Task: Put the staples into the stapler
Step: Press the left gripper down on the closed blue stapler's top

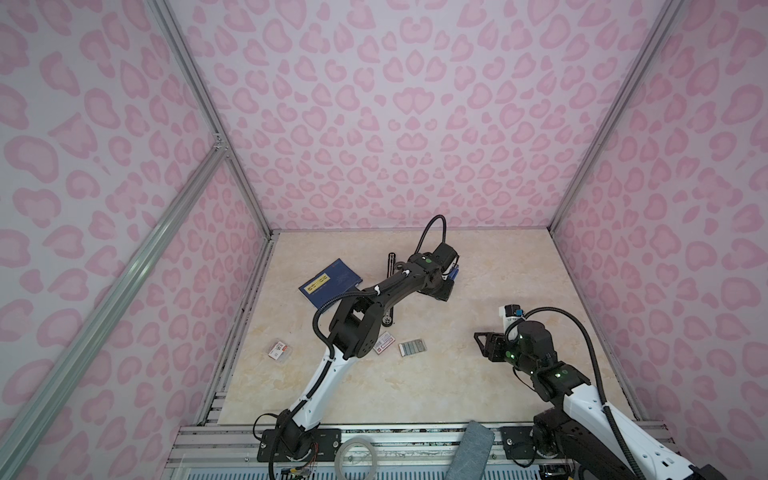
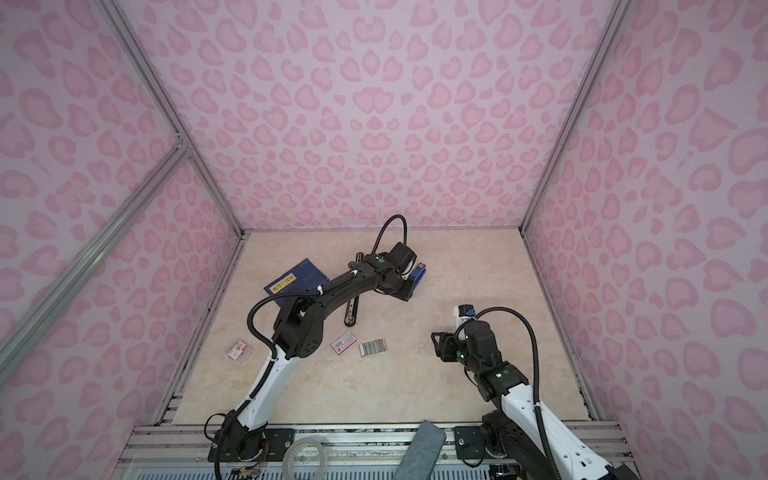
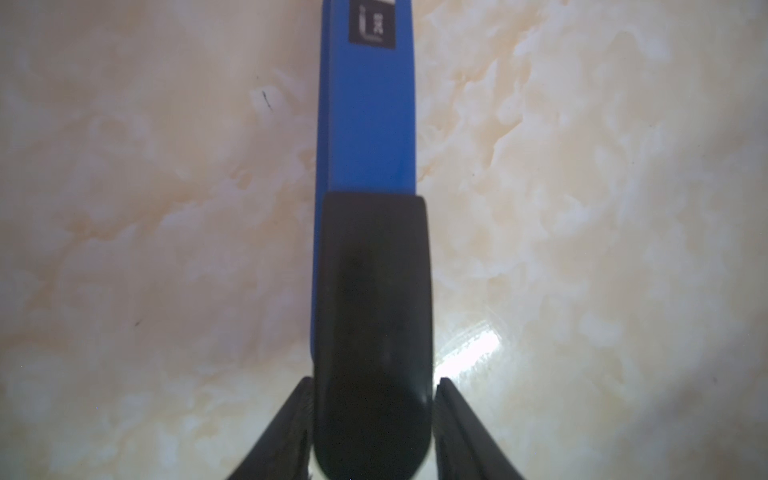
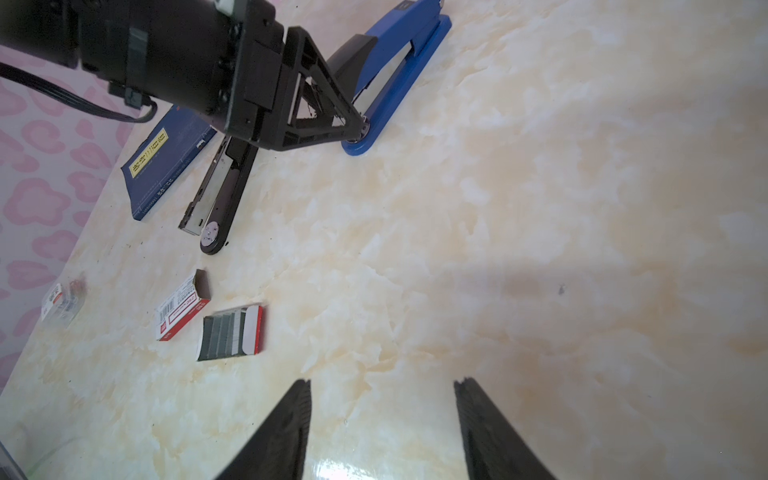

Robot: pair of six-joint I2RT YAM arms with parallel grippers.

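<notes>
Reaching far, L tool [image 3: 372, 380] astride stapler [image 3: 366, 124]

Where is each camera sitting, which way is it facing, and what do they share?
Top views: high above the arm bases, looking down on the table; both arms show, left gripper at the blue stapler.
Left wrist: behind the left gripper's fingertips, looking along the stapler at the table; only fingertips show.
Right wrist: low over the table, facing the staples and stapler; the open right gripper and the left gripper show.
Shared: every view shows the stapler.
</notes>
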